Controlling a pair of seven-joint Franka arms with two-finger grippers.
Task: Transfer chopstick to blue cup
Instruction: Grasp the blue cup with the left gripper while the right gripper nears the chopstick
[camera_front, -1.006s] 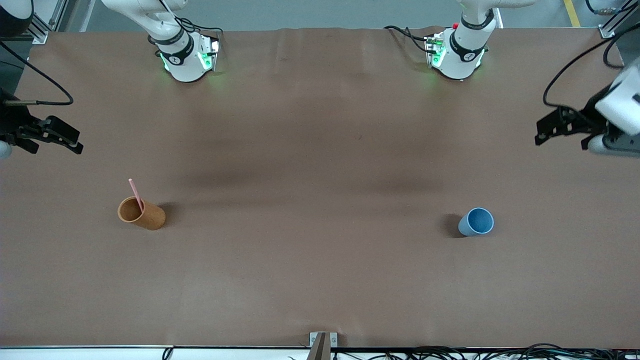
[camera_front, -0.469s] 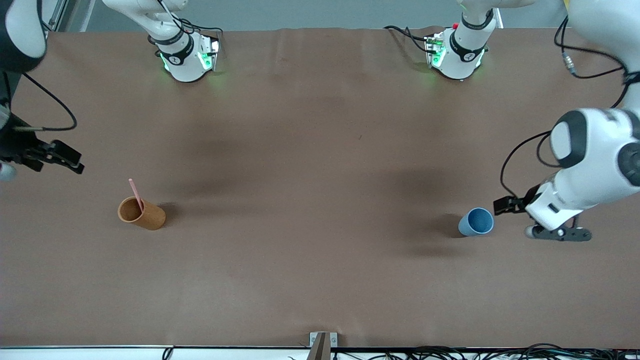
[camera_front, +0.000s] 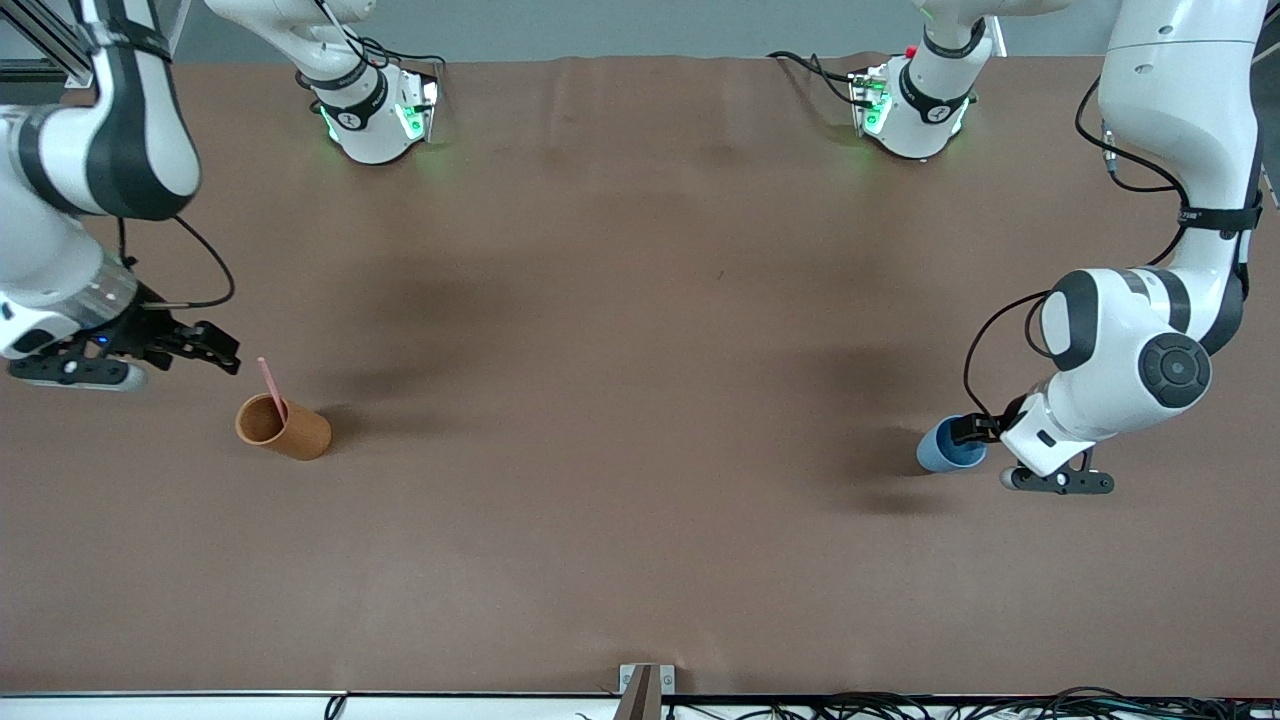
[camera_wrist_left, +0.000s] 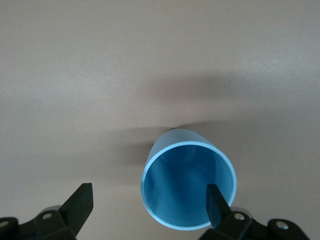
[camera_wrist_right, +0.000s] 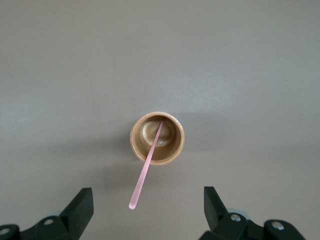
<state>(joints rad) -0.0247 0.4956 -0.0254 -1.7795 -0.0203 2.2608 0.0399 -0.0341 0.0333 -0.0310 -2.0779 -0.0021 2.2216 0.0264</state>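
Observation:
The pale-pink chopstick (camera_front: 271, 385) stands tilted in the orange-brown cup (camera_front: 290, 430) toward the right arm's end of the table. My right gripper (camera_front: 220, 355) is open and empty, above and beside the stick's top end. In the right wrist view the stick (camera_wrist_right: 146, 167) leans out of the cup (camera_wrist_right: 176, 145) toward the open gripper (camera_wrist_right: 147, 202). The blue cup (camera_front: 940, 452) stands upright and empty toward the left arm's end. My left gripper (camera_front: 965, 430) is open over its rim. In the left wrist view one finger (camera_wrist_left: 215, 200) overlaps the cup (camera_wrist_left: 185, 185).
The brown table cover (camera_front: 640, 400) is bare between the two cups. Both arm bases (camera_front: 375, 115) (camera_front: 915, 105) stand along the table edge farthest from the front camera. A small metal bracket (camera_front: 645, 685) sits at the nearest edge.
Both arms have swung in from the table's ends. My left gripper has come down onto the blue cup's rim. My right gripper has moved close to the chopstick's top. The cups have not moved.

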